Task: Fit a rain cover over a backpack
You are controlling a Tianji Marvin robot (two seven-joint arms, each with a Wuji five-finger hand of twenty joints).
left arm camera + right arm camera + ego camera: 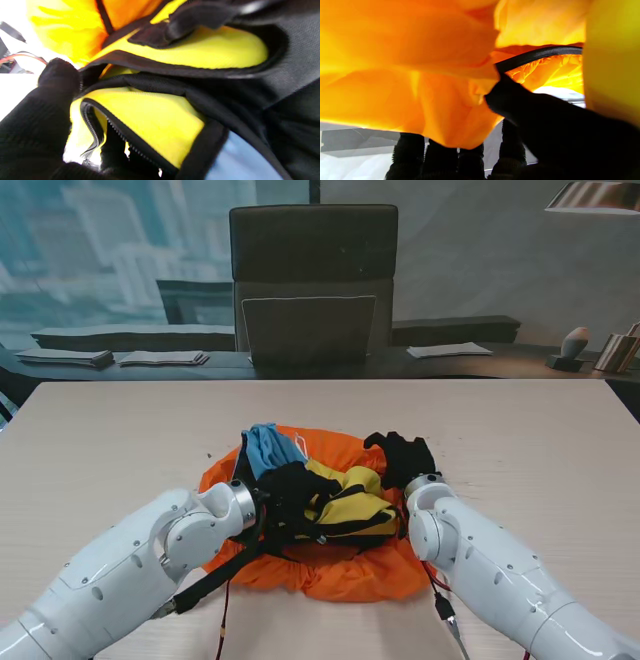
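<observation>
Stand cam: backpack (345, 505) lies mid-table on the orange cover (330, 570). Left hand (290, 485) is clamped on its black trim. Right hand (402, 455) grips cover edge; fingers (407, 150) mostly hidden by fabric in wrist cam.

1 backpack (345, 505), 1 rain cover (340, 575), 2 hands (290, 490), 1 chair (312, 280).

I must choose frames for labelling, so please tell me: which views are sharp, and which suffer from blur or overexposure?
Stand view: evenly lit and sharp; backpack and orange rain cover are clear. Left wrist view: soft from closeness, the cover washed out, background blown white. Right wrist view: the blurriest; cover fabric glows with light through it, and the thumb is smeared.
</observation>
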